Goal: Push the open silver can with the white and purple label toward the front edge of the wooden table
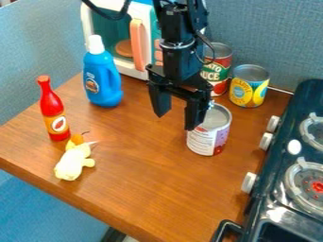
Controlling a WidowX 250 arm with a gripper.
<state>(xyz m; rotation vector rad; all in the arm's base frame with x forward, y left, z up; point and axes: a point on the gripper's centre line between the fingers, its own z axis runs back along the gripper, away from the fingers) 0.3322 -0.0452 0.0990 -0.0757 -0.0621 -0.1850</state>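
Observation:
My black gripper (pixel 176 118) hangs over the middle of the wooden table with its two fingers spread apart and nothing between them. Its finger on the right in view is beside a white-labelled can (pixel 208 131), overlapping the can's left edge in view; whether they touch I cannot tell. Behind the gripper to the right stand a red and green can (pixel 216 70) and a yellow can (pixel 249 86), the first partly hidden by the arm. At the left are an upright blue bottle (pixel 102 78) with a white cap, an upright red bottle (pixel 54 111) and a pale yellow plush toy (pixel 73 160) lying down.
A toy microwave (pixel 138 42) with a pink handle stands at the back, partly behind the arm. A dark toy stove (pixel 277 189) with white knobs lines the right side. The wooden table (pixel 145 189) has its front edge running from the left toward the bottom.

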